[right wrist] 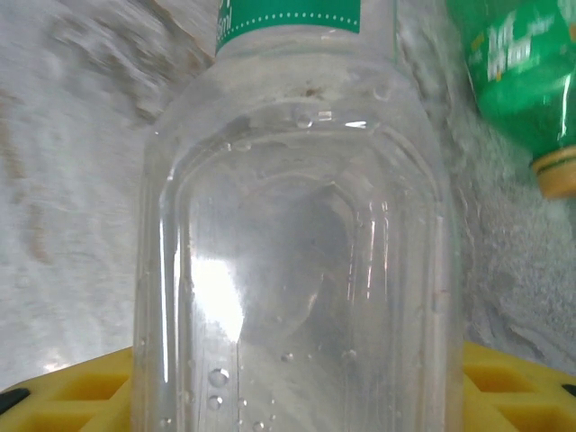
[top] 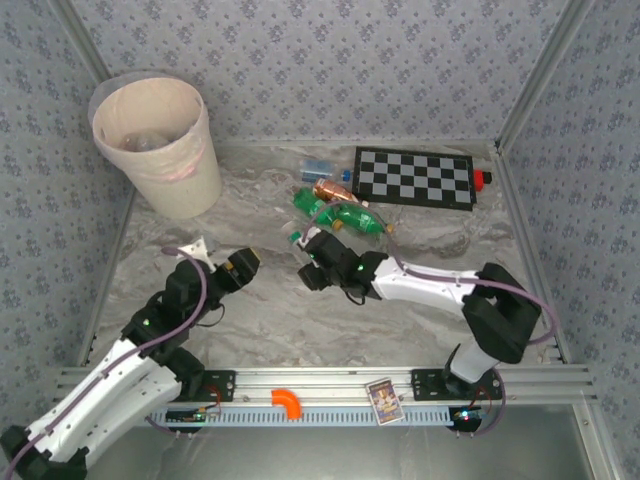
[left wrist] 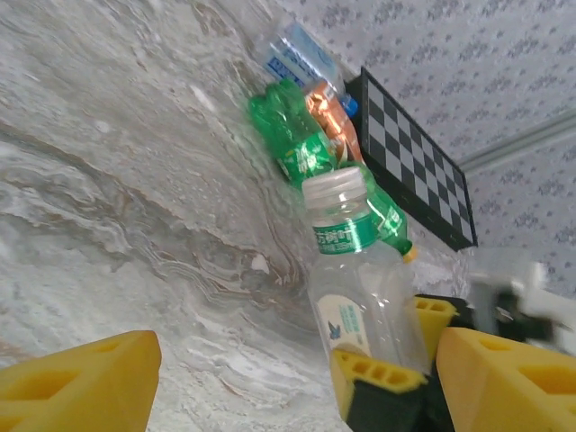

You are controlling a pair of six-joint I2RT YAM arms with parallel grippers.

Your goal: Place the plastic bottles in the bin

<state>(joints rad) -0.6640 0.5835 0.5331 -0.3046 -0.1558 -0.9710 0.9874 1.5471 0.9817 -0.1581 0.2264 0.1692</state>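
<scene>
My right gripper [top: 315, 262] [right wrist: 297, 400] is shut on the lower body of a clear plastic bottle [top: 303, 245] [left wrist: 355, 288] [right wrist: 297, 225] that has a green neck band and a white cap. My left gripper [top: 243, 263] [left wrist: 297, 360] is open a short way to the bottle's left, not touching it. Behind lie more plastic bottles: green ones [top: 355, 218] [left wrist: 292, 144] [right wrist: 522, 72], an orange one [top: 330, 192] [left wrist: 328, 112] and a clear blue-labelled one [top: 318, 168] [left wrist: 297, 54]. The peach bin [top: 185, 185] stands at the far left corner with clear plastic inside.
A black-and-white checkerboard [top: 415, 177] [left wrist: 423, 171] lies at the back, just right of the bottle pile, with a small red piece [top: 480, 178] at its right end. A white bracket sits on the left arm. Patterned walls close in the table.
</scene>
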